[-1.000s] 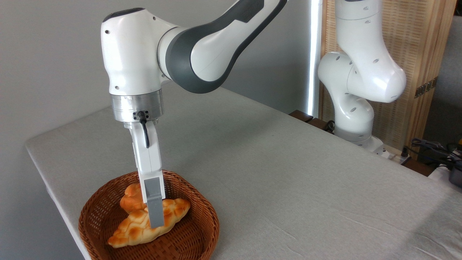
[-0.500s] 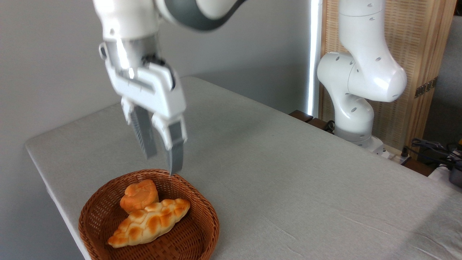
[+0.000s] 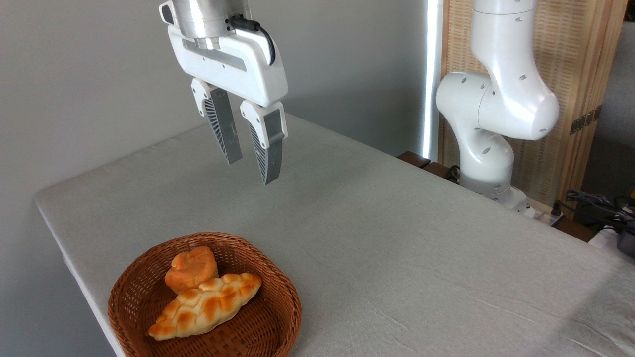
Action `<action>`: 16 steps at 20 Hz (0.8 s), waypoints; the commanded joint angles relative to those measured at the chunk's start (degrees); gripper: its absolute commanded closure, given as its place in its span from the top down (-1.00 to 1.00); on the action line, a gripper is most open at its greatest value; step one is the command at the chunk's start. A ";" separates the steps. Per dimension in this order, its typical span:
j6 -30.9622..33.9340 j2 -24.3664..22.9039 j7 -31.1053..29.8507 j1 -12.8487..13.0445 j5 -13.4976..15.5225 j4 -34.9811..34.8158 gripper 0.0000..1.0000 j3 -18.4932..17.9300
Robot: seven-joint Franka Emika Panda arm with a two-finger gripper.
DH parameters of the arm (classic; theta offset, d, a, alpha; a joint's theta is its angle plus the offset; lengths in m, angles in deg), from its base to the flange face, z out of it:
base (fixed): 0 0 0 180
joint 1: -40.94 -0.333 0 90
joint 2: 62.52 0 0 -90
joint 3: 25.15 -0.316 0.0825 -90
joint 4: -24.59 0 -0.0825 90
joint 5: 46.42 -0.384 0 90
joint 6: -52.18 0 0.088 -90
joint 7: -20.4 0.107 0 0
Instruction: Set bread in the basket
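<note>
Closest to me, at the front left corner of the counter (image 3: 377, 258), sits the basket (image 3: 278, 317), a round shallow thing of reddish-brown wicker. The bread (image 3: 204, 306) lies inside it, a braided loaf with toasted patches, stretched across the bottom with one pointed end toward the near left rim and the other toward the right. Just behind it, touching it, is a small round orange bun (image 3: 191, 268) (also in the basket, nearer the far wall).

The counter is covered in a pale grey cloth, smooth over most of its width, with a few faint creases toward the near right. Its left edge drops off against a plain grey wall.

Above and a little behind the basket hangs the gripper (image 3: 250, 171), well clear of the bread and holding nothing. Its jaws stand wide apart, ribbed grey fingers (image 3: 268, 148) pointing down at a slight tilt.

Further back on the right, the arm's white base (image 3: 488, 163) rises from the far edge of the counter. Behind it stands a slatted wooden screen (image 3: 570, 59), with a bright vertical strip of light (image 3: 432, 74) beside it. Some dark cables (image 3: 595, 203) lie at the far right.
</note>
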 commanded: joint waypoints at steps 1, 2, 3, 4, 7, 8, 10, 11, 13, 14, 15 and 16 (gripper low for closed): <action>0.26 -0.46 -0.25 3.51 0.60 -0.54 1.00 -3.94; 0.09 -0.46 -0.25 4.12 0.60 -0.54 1.00 -5.25; 0.00 -0.29 -0.25 4.74 0.60 -0.54 1.00 -5.78; 0.00 -0.20 -0.25 4.74 0.51 -0.45 1.00 -5.79; -0.26 -0.02 0.01 4.83 0.33 -0.36 1.00 -5.79; -0.53 -0.02 0.28 4.92 0.25 -0.36 1.00 -5.79; -1.40 -0.02 0.19 5.09 0.25 -0.36 1.00 -5.88; -1.93 -0.02 0.02 5.09 0.25 -0.36 1.00 -5.88; -2.29 0.07 0.01 5.01 0.25 -0.36 1.00 -5.88; -2.37 0.24 0.01 5.09 0.25 -0.28 1.00 -5.88; -2.64 0.24 0.10 5.09 0.16 -0.19 1.00 -5.79; -2.90 0.77 0.02 5.01 0.25 0.07 1.00 -5.70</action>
